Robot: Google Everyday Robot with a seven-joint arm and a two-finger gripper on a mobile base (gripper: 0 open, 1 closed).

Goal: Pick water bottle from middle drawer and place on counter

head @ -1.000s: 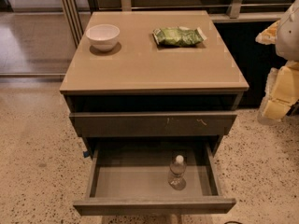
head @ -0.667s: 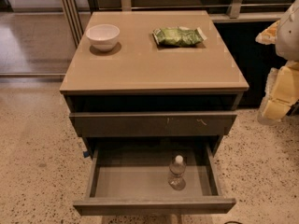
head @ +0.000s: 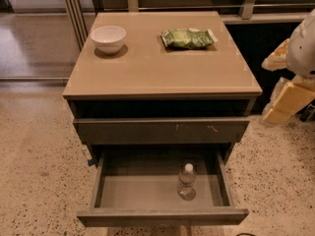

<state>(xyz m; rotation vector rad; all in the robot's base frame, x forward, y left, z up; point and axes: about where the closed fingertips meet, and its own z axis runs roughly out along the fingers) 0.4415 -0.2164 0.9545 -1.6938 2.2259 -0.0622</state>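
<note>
The water bottle [head: 186, 181], clear with a white cap, stands upright on the grey floor of the middle drawer [head: 138, 191], right of centre. That drawer is pulled fully out below a closed drawer front with small pale scratches [head: 162, 130]. The counter [head: 157, 68] is the tan top slab of the cabinet. My gripper [head: 288, 90], white with pale yellow parts, hangs at the right edge of the view, beside the cabinet's right side at about counter height, well away from the bottle and holding nothing.
A white bowl [head: 108, 37] sits at the counter's back left and a green snack bag [head: 188, 38] at its back right. A dark gap shows under the counter slab. Speckled floor surrounds the cabinet. A metal rail and glass panels stand behind.
</note>
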